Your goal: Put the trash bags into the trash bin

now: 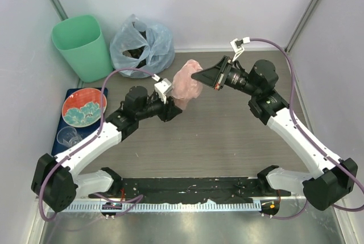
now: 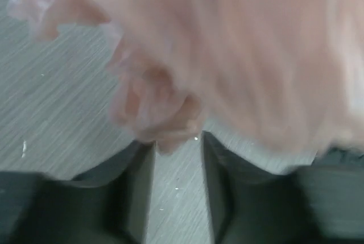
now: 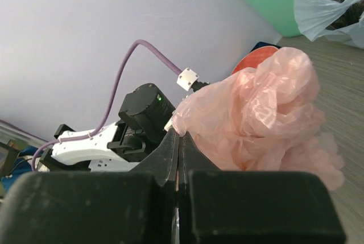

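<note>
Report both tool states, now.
Left tool: partly open, pink bag bunched at its tips.
Right tool: closed, pinching the pink bag's edge.

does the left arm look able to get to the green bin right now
Probably yes: the green bin stands at the back left, though the blue bag sits partly between it and the left end effector.

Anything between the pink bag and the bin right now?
Yes. The blue bag sits right beside the green bin, roughly on the straight line from the pink bag, which the right gripper pinches mid-table. Carrying the pink bag high over the blue one, or swinging round its near side, looks clearer.
</note>
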`<state>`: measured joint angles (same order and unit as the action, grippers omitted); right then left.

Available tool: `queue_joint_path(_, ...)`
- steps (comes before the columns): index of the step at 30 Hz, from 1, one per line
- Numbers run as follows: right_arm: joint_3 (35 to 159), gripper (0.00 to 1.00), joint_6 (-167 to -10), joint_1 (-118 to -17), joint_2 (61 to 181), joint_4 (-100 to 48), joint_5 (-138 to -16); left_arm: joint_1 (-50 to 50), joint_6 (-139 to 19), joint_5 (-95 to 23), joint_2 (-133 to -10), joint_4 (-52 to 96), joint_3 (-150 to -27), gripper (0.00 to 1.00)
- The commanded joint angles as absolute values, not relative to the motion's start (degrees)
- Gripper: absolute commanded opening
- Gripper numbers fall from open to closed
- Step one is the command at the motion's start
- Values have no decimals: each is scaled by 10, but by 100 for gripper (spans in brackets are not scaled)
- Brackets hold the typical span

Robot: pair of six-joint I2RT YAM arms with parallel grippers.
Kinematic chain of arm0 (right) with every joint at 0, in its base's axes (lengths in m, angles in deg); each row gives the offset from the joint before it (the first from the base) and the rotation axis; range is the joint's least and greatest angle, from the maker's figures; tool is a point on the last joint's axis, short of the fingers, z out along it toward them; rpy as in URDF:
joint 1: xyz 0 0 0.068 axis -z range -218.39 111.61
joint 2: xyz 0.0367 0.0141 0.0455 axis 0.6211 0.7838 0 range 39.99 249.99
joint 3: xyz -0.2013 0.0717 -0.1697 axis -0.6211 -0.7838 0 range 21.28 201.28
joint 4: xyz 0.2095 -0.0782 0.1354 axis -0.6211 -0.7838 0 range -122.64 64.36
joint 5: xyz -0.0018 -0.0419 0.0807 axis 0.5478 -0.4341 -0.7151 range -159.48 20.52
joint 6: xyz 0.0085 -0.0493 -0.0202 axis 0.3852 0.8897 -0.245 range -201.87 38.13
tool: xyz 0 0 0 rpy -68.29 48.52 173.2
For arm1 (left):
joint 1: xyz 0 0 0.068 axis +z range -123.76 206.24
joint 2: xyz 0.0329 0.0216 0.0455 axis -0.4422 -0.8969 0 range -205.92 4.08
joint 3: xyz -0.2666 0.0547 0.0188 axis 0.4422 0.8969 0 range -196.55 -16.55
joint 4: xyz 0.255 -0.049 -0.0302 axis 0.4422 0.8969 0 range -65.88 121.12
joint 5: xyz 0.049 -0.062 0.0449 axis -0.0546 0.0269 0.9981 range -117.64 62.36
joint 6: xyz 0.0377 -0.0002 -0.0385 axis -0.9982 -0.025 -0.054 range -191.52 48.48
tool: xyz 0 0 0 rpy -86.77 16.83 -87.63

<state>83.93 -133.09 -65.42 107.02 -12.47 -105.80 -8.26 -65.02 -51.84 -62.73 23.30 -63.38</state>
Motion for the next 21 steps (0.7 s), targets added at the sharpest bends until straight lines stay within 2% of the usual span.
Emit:
queue_joint_path(1,889,1,-1299,-645,1057,-183,-1024,-81,-641,-519,-592,163,-624,20)
queue_joint_path(2,889,1,-1286,-626,1055,-213,-1017,-81,-644,-528,-582,179,-622,0)
queue_joint_path(5,870,1,-1274,-579,1044,-245,-990,-80,-657,-525,-519,234,-602,0)
queue_joint_path(9,848,1,-1289,-512,1055,-253,-1017,-78,-663,-529,-454,313,-593,0)
queue_joint_path(16,771,1,-1197,-469,1084,-296,-1045,-77,-713,-582,-457,392,-629,0)
queue_joint_path(21,724,1,-1125,-456,1146,-298,-986,-73,-751,-605,-472,442,-653,0)
